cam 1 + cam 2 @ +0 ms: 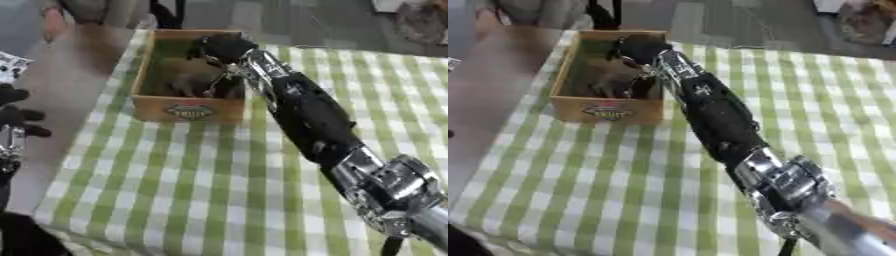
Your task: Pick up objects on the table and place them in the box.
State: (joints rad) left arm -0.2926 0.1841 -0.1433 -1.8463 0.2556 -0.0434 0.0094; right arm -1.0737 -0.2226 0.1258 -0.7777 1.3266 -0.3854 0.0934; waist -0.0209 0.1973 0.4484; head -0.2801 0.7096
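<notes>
From where I stand, the right arm stretches up across the tabletop (175, 190), which is covered in a green and white checked cloth. The right robot hand (223, 47) is over the wooden box (188, 109), at its right rim, reaching down into the opening. It shows mostly as a dark shape, and I cannot tell whether its fingers are curled or straight, or whether they hold anything.

The box sits near the far left corner of the tabletop, with a printed label on the side facing me. Inside it lie some dark and greyish things (188, 82), low against the near wall, too blurred to name. They are just below the right robot hand; whether it touches them I cannot tell.

The left robot hand (16, 117) shows at the left edge of the left eye view, off the side of the tabletop and well apart from the box. Its dark fingers look relaxed and hold nothing.
</notes>
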